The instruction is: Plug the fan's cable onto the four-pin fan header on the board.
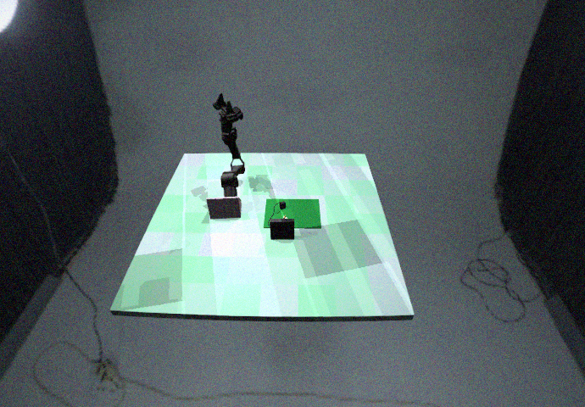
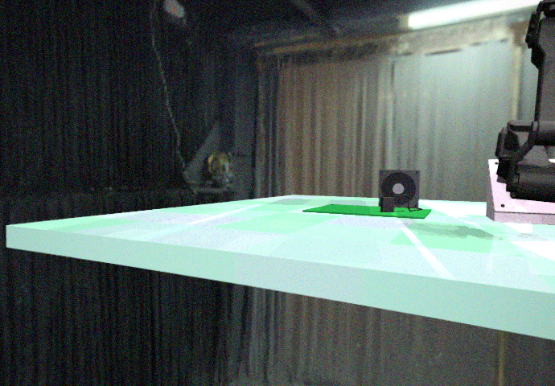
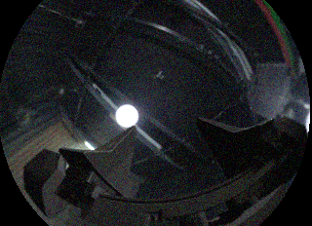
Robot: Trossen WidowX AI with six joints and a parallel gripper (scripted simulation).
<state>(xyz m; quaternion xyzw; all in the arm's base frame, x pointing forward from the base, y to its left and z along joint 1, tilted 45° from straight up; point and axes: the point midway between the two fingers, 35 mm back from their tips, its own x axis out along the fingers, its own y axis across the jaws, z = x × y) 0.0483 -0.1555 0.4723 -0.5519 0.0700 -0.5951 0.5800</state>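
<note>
The green board [image 1: 303, 211] [image 2: 355, 210] lies flat on the table right of the arm's base. The black fan [image 1: 282, 229] [image 2: 399, 184] stands upright at the board's near-left edge. The small black plug [image 1: 282, 205] [image 2: 388, 204] sits on the board's left part, joined to the fan by a thin looping cable [image 1: 272, 213]. A small yellowish spot [image 1: 284, 217] shows on the board just behind the fan; I cannot tell if it is the header. My gripper [image 1: 222, 102] [image 3: 167, 125] is open and empty, raised high above the arm's base and pointing up, far from the plug and the board.
The arm's base [image 1: 229, 181] [image 2: 536, 177] stands on a pale block [image 1: 224, 208] [image 2: 499, 200] at the table's [image 1: 236, 287] [image 2: 241, 254] back left. Loose cables lie on the floor around the table. The wrist view shows only dark ceiling, a lamp and my gripper's fingers.
</note>
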